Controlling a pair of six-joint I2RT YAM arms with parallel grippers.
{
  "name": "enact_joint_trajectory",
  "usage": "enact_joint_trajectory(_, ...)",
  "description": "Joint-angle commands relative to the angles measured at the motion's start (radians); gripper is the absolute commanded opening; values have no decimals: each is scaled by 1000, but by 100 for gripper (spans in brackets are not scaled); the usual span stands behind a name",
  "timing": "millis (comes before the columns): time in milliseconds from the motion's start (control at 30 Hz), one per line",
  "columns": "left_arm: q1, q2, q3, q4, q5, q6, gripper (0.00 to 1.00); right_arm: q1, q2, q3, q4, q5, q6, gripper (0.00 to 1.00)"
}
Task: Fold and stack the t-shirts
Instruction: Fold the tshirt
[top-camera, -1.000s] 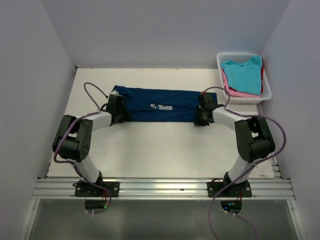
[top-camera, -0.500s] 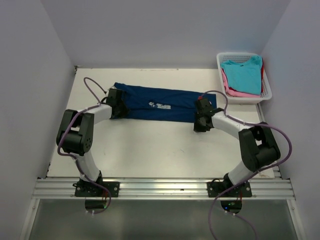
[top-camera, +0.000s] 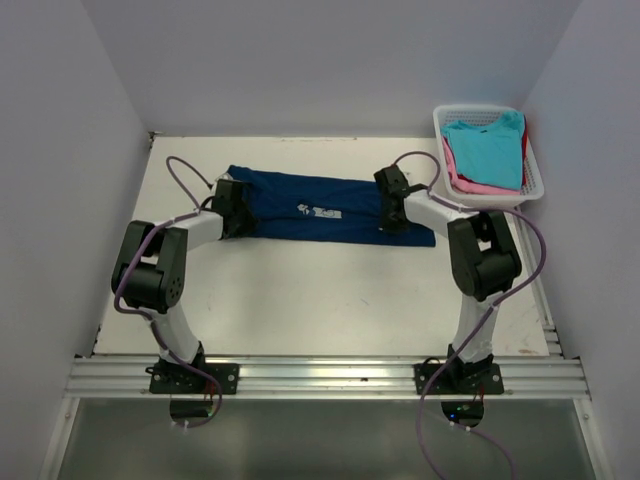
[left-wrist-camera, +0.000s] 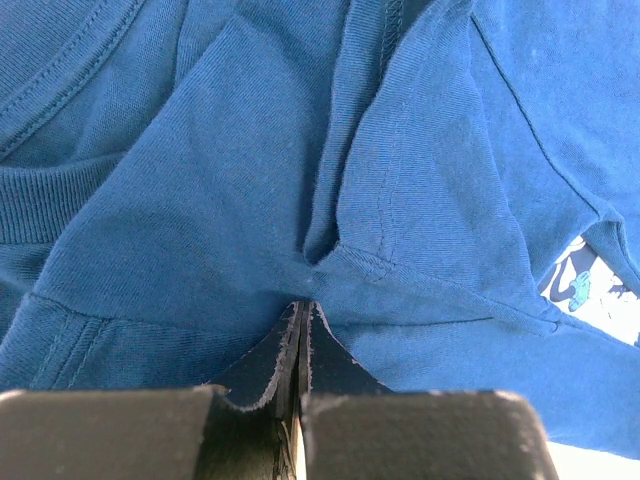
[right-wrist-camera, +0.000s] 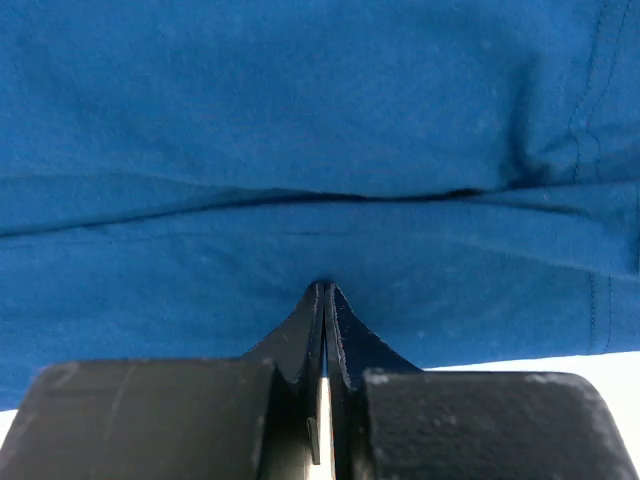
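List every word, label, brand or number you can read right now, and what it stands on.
No text can be read in any view.
Chest print on the navy t-shirt: from above a pale patch, too small to read. The left wrist view catches only its edge, blue-green shapes and no letters.
Basket and turquoise t-shirt in it: no label or marking visible.

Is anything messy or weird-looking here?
A little. The navy shirt lies across the table, and its cloth is bunched into a pucker where the shut left gripper pinches it. Nothing looks torn or spilled.
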Motion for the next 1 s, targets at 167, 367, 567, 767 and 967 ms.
enact_joint_trajectory(167,18,29,-20,-136,-34,37,0,-2,-26,-142,26,-33,18,0)
enact_joint_trajectory(367,50,92,69,-157,-35,29,0,78,-185,-347,27,-79,24,0)
enact_joint_trajectory(567,79,234,265,-217,-9,52,0,196,-337,-489,-4,-148,74,0)
enact_joint_trajectory(767,96,351,438,-234,82,103,0,384,-383,-483,-1,-234,160,0)
enact_joint_trajectory(967,99,484,610,-248,227,147,0,567,-315,-414,60,-314,258,0)
